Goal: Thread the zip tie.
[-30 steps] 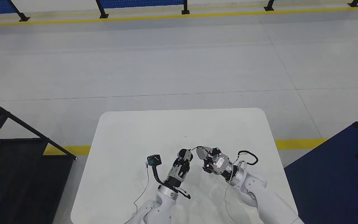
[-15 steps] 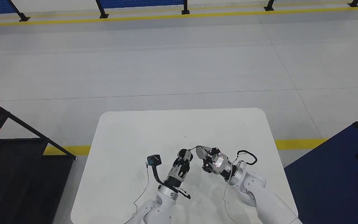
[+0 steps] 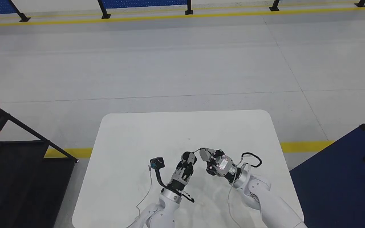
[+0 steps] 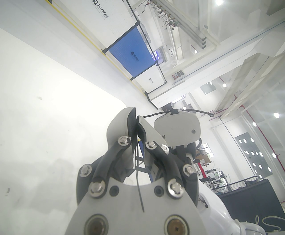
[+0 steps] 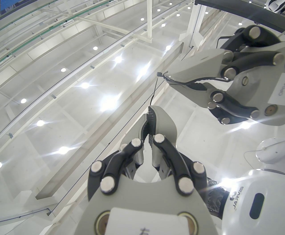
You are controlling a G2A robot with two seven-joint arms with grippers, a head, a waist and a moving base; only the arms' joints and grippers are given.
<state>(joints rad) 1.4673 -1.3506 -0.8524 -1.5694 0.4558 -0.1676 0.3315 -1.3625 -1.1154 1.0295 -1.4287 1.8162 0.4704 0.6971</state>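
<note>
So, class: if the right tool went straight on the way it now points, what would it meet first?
Probably the tip of the left tool, close ahead, where the zip tie clamped in the right tool leads. Depth is unclear, so it could slip just past.

blue panel (image 4: 131,55) in the room behind: dark logo plus one word of brand print. white panel (image 4: 100,13) next to it: same sort of logo and word, in dark. smaller white panel (image 4: 151,80) on the blue one's other side: small dark logo mark. lit display (image 4: 157,55) past the blue panel: signs too small to read. right gripper (image 5: 149,113): base label (image 5: 133,218), white, one dark character, cut off at the edge. left gripper (image 5: 169,76): side label (image 5: 278,91), white, short dark print turned sideways.
</note>
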